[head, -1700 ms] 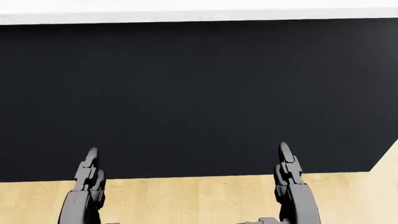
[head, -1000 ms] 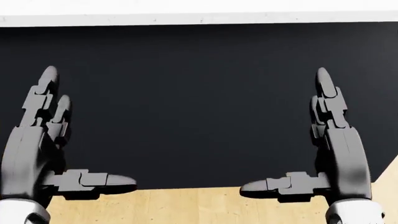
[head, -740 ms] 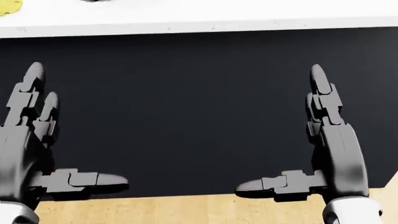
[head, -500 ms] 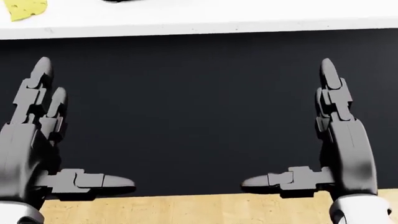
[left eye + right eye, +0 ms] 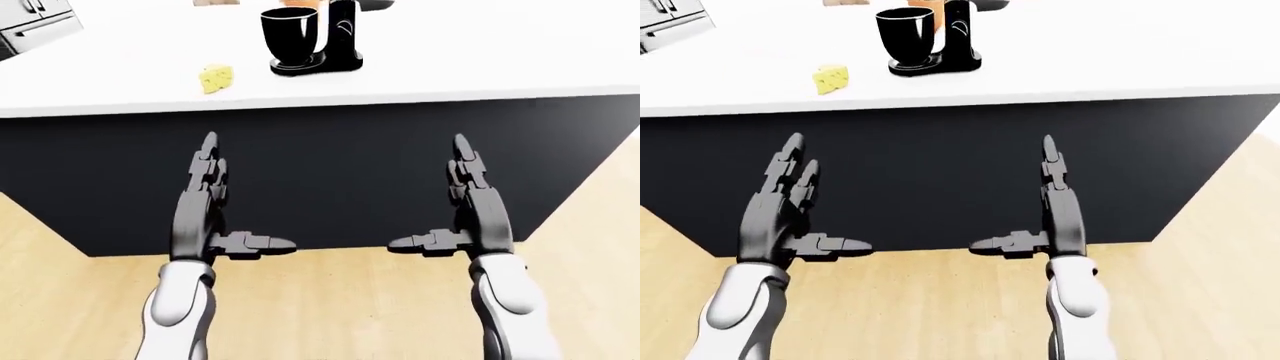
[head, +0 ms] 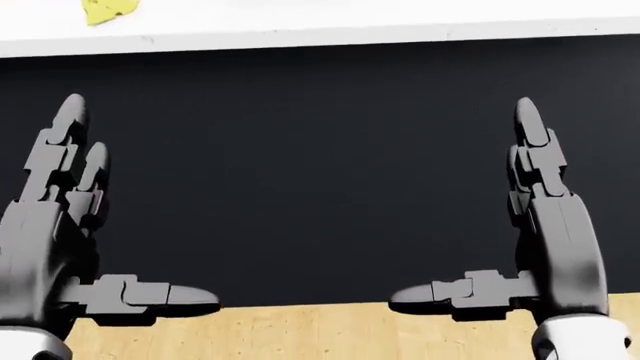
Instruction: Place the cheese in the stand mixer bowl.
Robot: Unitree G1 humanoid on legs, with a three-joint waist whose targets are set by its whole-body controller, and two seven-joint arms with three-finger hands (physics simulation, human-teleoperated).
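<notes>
A yellow wedge of cheese lies on the white counter, left of a black stand mixer with its black bowl. In the head view only a corner of the cheese shows at the top left. My left hand and right hand are both raised below the counter edge, before the dark island side, fingers straight up and thumbs pointing inward. Both are open and empty, well short of the cheese.
The island's black side panel fills the middle of the views, with light wood floor below. A steel appliance stands at the far top left. Brown items sit beyond the mixer.
Both hands rose from the bottom edge into full view, fingers straight up. The camera tilted up, bringing more of the counter and the cheese into the head view; the cheese then shifted rightward.
</notes>
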